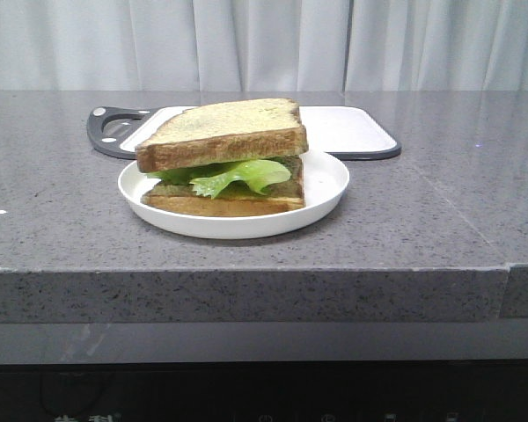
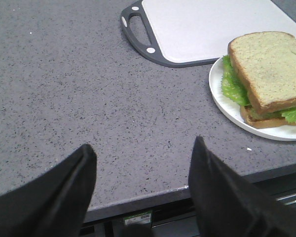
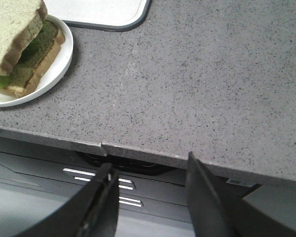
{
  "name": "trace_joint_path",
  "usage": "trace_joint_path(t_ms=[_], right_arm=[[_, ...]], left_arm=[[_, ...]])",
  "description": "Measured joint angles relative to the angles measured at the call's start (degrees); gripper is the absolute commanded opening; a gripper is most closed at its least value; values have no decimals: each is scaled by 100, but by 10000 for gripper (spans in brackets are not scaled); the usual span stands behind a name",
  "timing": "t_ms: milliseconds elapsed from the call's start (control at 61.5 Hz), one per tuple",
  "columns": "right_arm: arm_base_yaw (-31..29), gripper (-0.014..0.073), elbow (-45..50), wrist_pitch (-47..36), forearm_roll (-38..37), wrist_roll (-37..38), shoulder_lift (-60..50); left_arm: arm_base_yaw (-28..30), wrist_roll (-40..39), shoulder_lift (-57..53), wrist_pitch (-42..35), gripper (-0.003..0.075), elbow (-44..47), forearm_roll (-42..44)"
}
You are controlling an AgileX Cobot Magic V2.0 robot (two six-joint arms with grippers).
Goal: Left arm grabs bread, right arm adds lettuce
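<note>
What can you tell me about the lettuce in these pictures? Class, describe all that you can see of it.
The lettuce is a bright green, ruffled leaf with a paler, glossy fold at the front. It lies flat, sandwiched between the top bread and the bottom slice on the white plate. Its frilly edges stick out past the crusts at the front and along one side, as the left wrist view shows. Only the two slices seem to touch it; no gripper holds it.

Bread (image 1: 224, 132) atop lettuce (image 1: 246, 174), plated.

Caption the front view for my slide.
Assembled sandwich on a white plate: lettuce between the top bread and a bottom slice, cutting board behind.
</note>
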Motion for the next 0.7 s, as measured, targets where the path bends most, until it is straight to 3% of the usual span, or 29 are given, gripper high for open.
trace_joint_path(t_ms=[114,309,374,699], right_arm=[[0,155,54,0,0,0,-69],[0,-65,125,0,0,11,-69],[0,-120,136,0,0,11,-69],[0,-118,145,42,0,11,-79]], left_arm=[[0,0,-47,-26,271,66,24],[0,0,-56,-180,-20,75,35],[0,0,-56,-232,-20,75,35],[0,0,-56,-327,-20,75,35]])
